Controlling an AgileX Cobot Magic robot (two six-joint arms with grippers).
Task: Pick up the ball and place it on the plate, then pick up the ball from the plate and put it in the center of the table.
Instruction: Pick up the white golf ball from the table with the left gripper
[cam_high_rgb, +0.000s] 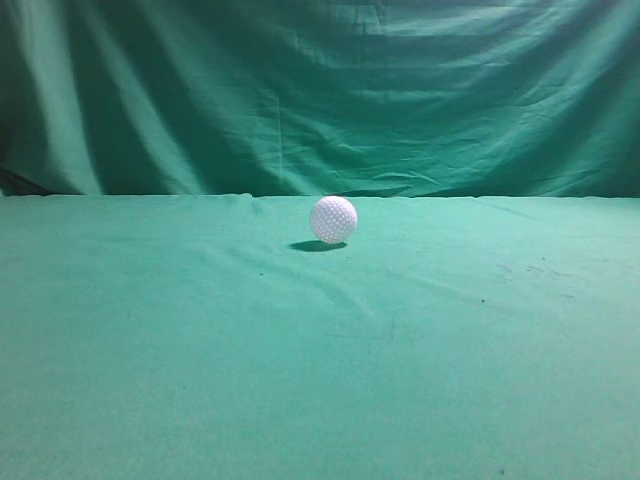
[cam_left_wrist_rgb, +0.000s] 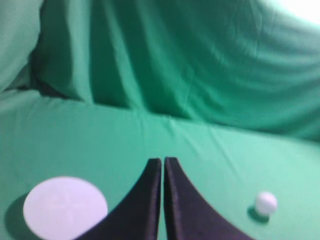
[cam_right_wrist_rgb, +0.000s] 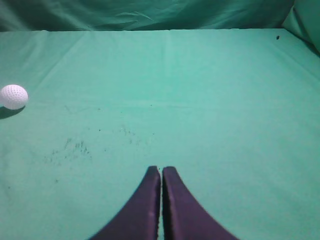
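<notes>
Ball (cam_high_rgb: 334, 219) sits alone on the green table (cam_high_rgb: 180, 350), near the middle and toward the far edge, casting a small shadow to its left. Neither of my arms shows in the exterior view.

My left pincer (cam_left_wrist_rgb: 163, 162): tips pressed together, holding nothing. From it, the white plate (cam_left_wrist_rgb: 65, 206) lies low on the left, the ball low on the right, well apart.

My right pincer (cam_right_wrist_rgb: 161, 171): tips pressed together, empty. Ball at far left of its view, clear of the tips.
</notes>
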